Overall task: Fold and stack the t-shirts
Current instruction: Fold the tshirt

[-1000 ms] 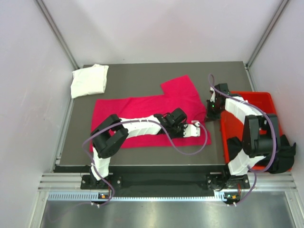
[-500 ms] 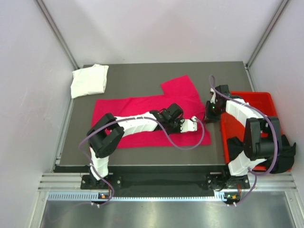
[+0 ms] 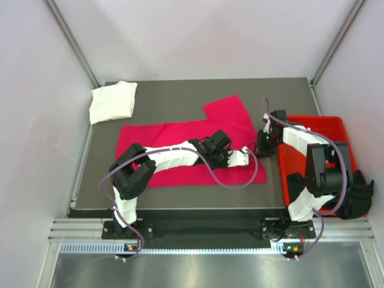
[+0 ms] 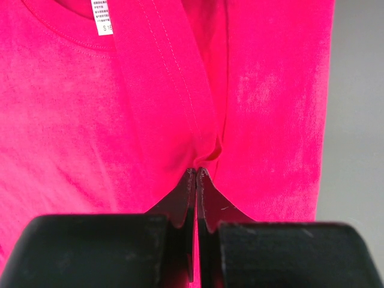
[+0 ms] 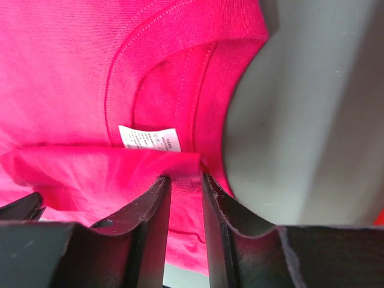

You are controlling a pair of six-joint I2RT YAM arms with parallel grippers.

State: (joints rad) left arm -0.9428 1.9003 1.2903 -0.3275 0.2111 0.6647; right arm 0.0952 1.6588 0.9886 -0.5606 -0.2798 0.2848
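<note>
Beside the red plastic bin [image 3: 327, 123], left hand [image 4: 197, 174] is clenching a sleeve hem corner of the limp magenta-pink cloth t-shirt [image 4: 72, 132]; right hand [image 5: 186, 180] is gaping.

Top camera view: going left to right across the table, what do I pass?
white shirt → pink shirt → red bin. The left hand and right hand sit over the pink shirt's right end, and a black shirt drapes over the bin, so I skip those.
</note>
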